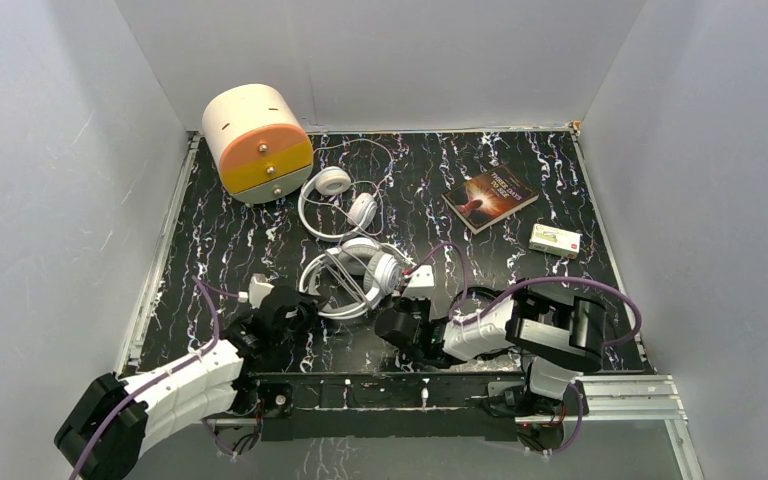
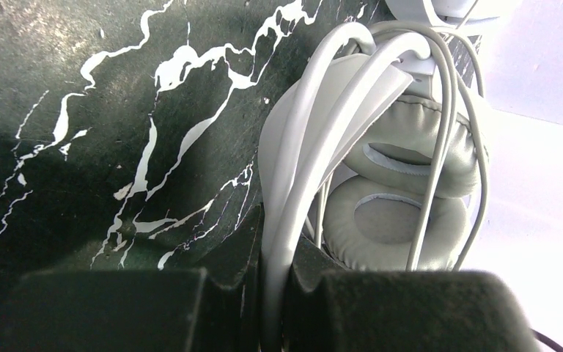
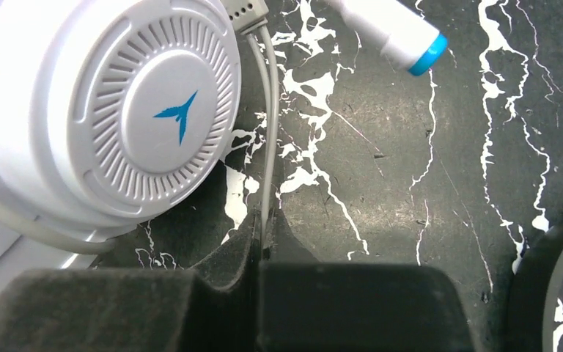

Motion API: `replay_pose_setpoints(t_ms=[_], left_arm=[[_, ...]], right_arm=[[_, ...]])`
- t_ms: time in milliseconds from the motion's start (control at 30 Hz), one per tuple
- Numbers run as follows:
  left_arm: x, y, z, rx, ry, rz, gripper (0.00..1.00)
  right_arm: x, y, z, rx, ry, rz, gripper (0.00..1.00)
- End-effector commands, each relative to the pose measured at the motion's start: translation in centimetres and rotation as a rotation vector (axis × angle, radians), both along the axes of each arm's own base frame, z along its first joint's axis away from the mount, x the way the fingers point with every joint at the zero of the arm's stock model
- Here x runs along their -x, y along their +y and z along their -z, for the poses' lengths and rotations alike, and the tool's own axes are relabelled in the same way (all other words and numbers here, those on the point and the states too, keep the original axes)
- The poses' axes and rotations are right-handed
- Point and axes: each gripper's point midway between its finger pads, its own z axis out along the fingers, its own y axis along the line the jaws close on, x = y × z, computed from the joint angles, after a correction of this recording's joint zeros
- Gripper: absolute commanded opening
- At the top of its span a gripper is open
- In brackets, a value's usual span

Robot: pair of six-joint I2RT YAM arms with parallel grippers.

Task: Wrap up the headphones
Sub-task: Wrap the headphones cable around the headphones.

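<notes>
Black marbled counter [image 1: 220, 260], white walls [image 1: 60, 150]. Big white headphones [image 1: 355, 275] at centre, near arm bases. Left end effector [image 2: 264, 297] clenched on cord, likely steadying it. Right end effector [image 3: 260, 271] pinches cord [image 3: 270, 132], likely for winding.

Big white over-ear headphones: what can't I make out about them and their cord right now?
- Top view: big white over-ear headphones, loops of the grey cord too small and overlapped to count.
- Left wrist: left hand covers the headband's lower end; the top edge cuts off the far part.
- Right wrist: right hand hides the cord past its pinch; the left edge crops the earcup.
</notes>
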Motion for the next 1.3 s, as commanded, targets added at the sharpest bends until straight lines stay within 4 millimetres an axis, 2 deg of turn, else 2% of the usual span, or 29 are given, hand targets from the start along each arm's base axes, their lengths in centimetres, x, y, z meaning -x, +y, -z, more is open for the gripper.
replay_pose_setpoints(t_ms=[0,133,267,300,400,600,700,800,833,1033,1167,1267], left_arm=[[-1.0,0.1,-1.8,0.027,-0.071,-0.033,0.0],[-1.0,0.4,-1.7,0.004,-0.073,-0.035,0.0],[-1.1,1.0,-1.8,-0.06,-0.075,-0.032,0.0],[-1.1,1.2,-1.9,-0.085,-0.076,-0.033,0.0],[-1.4,1.5,-2.6,-0.128,-0.108,-0.02,0.0],[-1.8,1.5,-3.6,-0.206,-0.14,0.027,0.0],[-1.8,1.3,-3.3,-0.212,-0.128,0.035,0.0],[-1.9,1.0,-3.5,-0.179,-0.14,0.031,0.0],[-2.2,0.9,-4.0,-0.151,-0.152,0.015,0.0],[-2.7,-0.3,-4.5,-0.017,-0.136,0.026,0.0],[-2.8,-1.6,-5.4,0.197,-0.134,0.039,0.0],[-2.9,-2.6,-7.5,0.31,-0.156,0.073,0.0]], right_arm=[[1.0,-0.7,0.6,0.078,0.088,-0.033,0.0],[2.9,0.3,-1.6,0.058,0.158,-0.19,0.0],[6.0,3.5,-6.3,-0.127,0.162,-0.483,0.0],[7.3,4.5,-7.3,-0.184,0.167,-0.578,0.0],[9.5,6.0,-9.8,-0.272,0.151,-0.746,0.0],[10.5,7.6,-14.3,-0.296,0.07,-0.893,0.0],[10.2,7.5,-16.1,-0.288,0.056,-0.879,0.0],[11.0,6.6,-15.8,-0.281,0.114,-0.883,0.0],[13.3,6.1,-14.8,-0.321,0.206,-0.952,0.0],[17.3,4.9,-11.6,-0.33,0.419,-1.059,0.0],[17.4,3.9,-9.0,-0.291,0.45,-1.039,0.0],[16.0,3.7,-8.0,-0.26,0.406,-0.98,0.0]])
